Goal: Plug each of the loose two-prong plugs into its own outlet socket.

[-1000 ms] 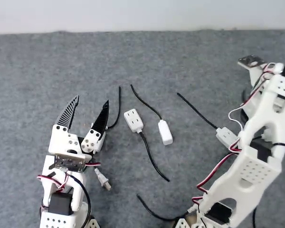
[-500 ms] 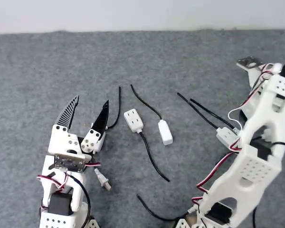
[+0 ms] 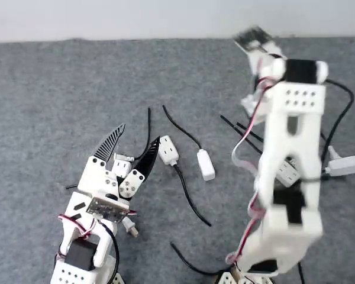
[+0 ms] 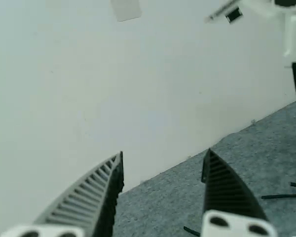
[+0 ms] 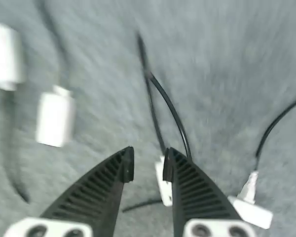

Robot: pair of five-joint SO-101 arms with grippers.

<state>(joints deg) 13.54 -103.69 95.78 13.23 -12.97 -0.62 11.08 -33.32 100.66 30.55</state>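
A white outlet socket (image 3: 166, 149) with a black cord lies at mid-table, and a white oblong socket on its side lies just right of it. My left gripper (image 3: 133, 144) stands open, one fingertip close beside the first socket and nothing between the fingers. In the left wrist view the left gripper (image 4: 163, 165) points at the wall. A two-prong plug (image 3: 129, 225) lies by the left arm's base. My raised right arm (image 3: 293, 118) half hides another socket (image 3: 287, 171). The right gripper (image 5: 148, 158) is narrowly open over black cords, a white piece (image 5: 163, 185) by one finger. A white plug (image 3: 343, 165) lies far right.
Black cords (image 3: 186, 192) trail across the grey carpet in the middle and toward the front edge. A pale wall (image 3: 165, 18) borders the back of the table. The far left of the carpet (image 3: 41, 94) is bare.
The right arm has swung up and leftward over the middle right of the table, and a white plug now shows at far right. The left gripper has turned right, toward the socket.
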